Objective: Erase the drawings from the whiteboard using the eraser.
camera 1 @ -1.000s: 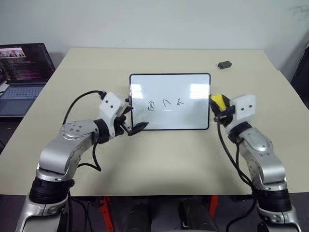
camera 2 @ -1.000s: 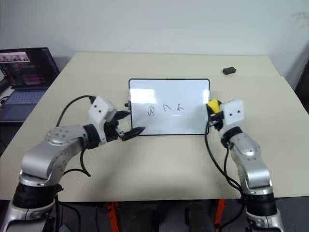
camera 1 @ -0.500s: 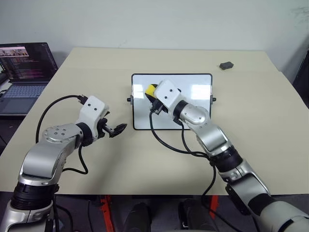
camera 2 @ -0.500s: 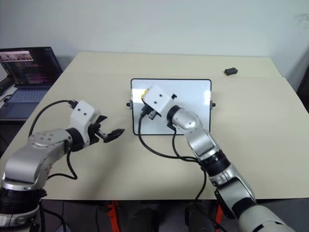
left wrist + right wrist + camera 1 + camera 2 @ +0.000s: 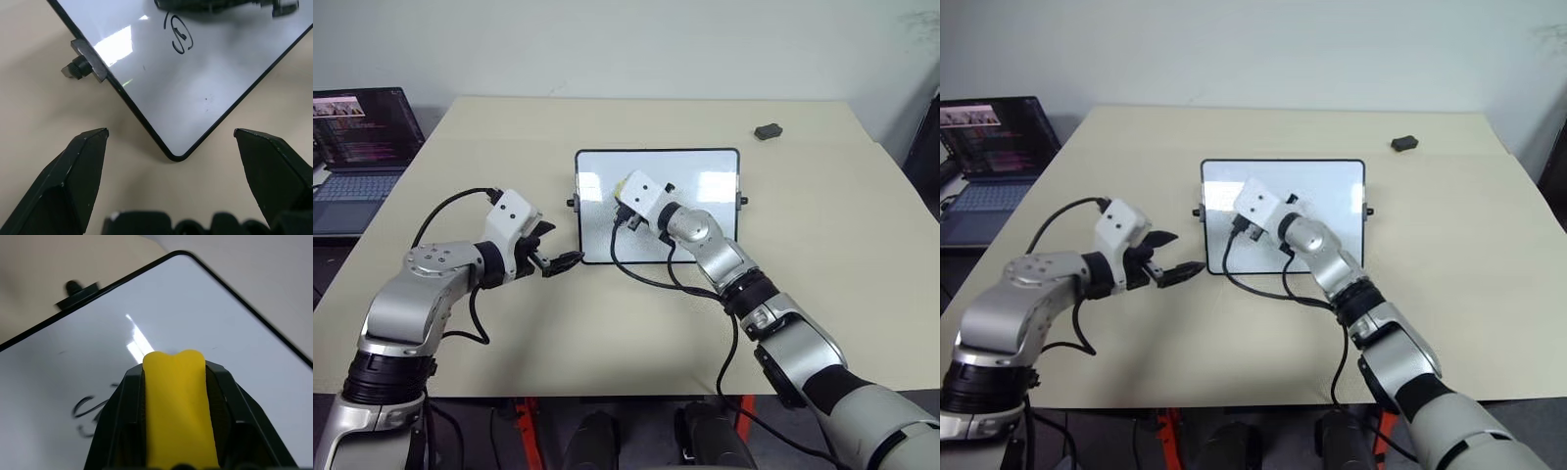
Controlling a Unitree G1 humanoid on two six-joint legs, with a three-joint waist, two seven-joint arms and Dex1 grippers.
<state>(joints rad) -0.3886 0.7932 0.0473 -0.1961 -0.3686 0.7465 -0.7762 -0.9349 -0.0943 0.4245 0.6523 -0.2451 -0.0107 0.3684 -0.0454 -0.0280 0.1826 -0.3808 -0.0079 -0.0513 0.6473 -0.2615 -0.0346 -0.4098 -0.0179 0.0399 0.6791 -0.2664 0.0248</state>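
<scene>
Right gripper — fingers clamped on the yellow eraser, block standing out past the fingertips; poised over the left part of the board, beside a scribble. Whether the eraser touches the surface cannot be told.

Left gripper — fingers spread wide, nothing between them; off the board's lower-left corner, apart from the frame.

Board — standing up at mid-table, black frame, side knobs. One scribble shows in the left wrist view; any others are hidden under the right arm.

Table — beige. Laptop at far left, small dark object at far right.

Risks, as judged — nothing pins the board, so a sideways wipe may push it along the table; a light or tilted eraser may only smear the ink.
</scene>
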